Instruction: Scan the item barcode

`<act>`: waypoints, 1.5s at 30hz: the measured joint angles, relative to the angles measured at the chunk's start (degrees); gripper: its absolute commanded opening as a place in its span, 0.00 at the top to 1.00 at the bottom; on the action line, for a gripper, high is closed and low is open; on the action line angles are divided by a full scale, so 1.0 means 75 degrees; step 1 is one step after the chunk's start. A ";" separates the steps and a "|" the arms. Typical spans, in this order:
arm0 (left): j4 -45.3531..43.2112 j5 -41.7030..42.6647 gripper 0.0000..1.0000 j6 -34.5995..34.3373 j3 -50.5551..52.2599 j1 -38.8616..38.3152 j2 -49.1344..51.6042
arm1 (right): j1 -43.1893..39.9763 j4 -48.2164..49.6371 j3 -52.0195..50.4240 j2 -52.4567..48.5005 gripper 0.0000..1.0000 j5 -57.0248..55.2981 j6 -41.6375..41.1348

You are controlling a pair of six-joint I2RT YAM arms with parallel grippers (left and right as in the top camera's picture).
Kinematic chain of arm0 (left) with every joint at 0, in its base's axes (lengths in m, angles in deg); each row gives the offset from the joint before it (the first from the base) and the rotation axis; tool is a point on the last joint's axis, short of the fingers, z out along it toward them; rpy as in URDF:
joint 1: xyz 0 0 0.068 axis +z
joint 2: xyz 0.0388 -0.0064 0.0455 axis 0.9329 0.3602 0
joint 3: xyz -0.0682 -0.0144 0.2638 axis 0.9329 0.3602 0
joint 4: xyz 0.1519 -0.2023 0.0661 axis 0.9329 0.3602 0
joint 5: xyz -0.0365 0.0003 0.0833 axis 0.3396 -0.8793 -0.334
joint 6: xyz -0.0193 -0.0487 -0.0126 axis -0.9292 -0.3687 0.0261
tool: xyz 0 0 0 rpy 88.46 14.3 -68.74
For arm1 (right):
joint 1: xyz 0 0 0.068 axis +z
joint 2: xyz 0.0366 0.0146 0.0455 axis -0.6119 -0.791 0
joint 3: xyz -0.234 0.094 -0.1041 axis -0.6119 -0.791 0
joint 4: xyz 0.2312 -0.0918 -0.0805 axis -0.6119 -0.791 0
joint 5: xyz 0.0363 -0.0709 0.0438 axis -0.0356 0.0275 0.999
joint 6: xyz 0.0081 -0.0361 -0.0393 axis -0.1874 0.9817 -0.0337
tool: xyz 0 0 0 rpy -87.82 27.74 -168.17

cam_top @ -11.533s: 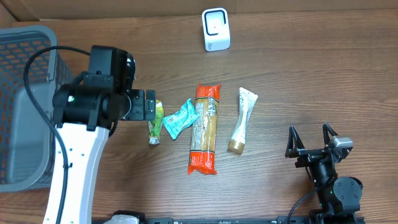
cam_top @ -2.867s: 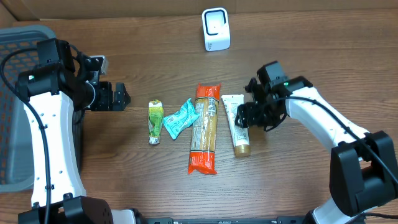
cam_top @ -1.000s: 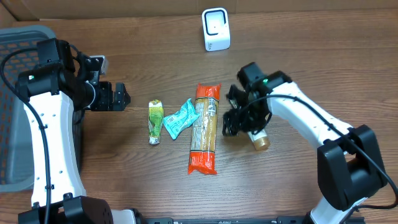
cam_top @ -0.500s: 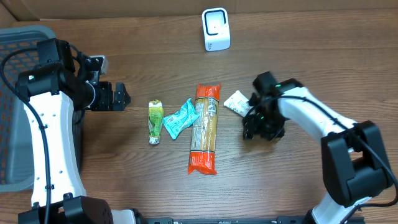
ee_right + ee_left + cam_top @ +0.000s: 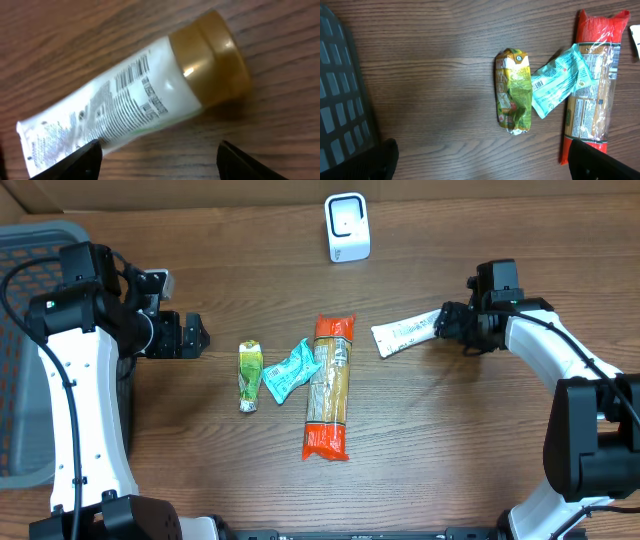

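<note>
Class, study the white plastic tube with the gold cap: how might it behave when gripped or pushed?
The white plastic tube flattens toward its crimped end, so it probably squashes when gripped. Its round gold cap may make it swing if pushed.

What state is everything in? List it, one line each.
White tube: lying flat, capped, print up.
Scanner: upright.
Pasta pack: lying flat.
Teal packet: lying flat.
Green packet: crumpled, lying flat.
Left gripper: jaws open, empty.
Right gripper: jaws open, empty.
</note>
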 measured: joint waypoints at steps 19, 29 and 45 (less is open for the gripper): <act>-0.0003 0.0003 0.01 0.0000 0.0000 0.0000 0.0000 | 0.1207 0.0621 0.0038 -0.0621 0.34 -0.1163 -0.3477; 0.0000 0.0003 0.00 0.0000 0.0000 0.0000 0.0000 | 0.1180 0.0256 0.0207 -0.0711 0.73 -0.0877 -0.2124; -0.0003 0.0000 0.00 0.0000 0.0000 0.0000 0.0000 | 0.0542 -0.2250 0.0743 -0.0781 0.33 0.0265 0.3098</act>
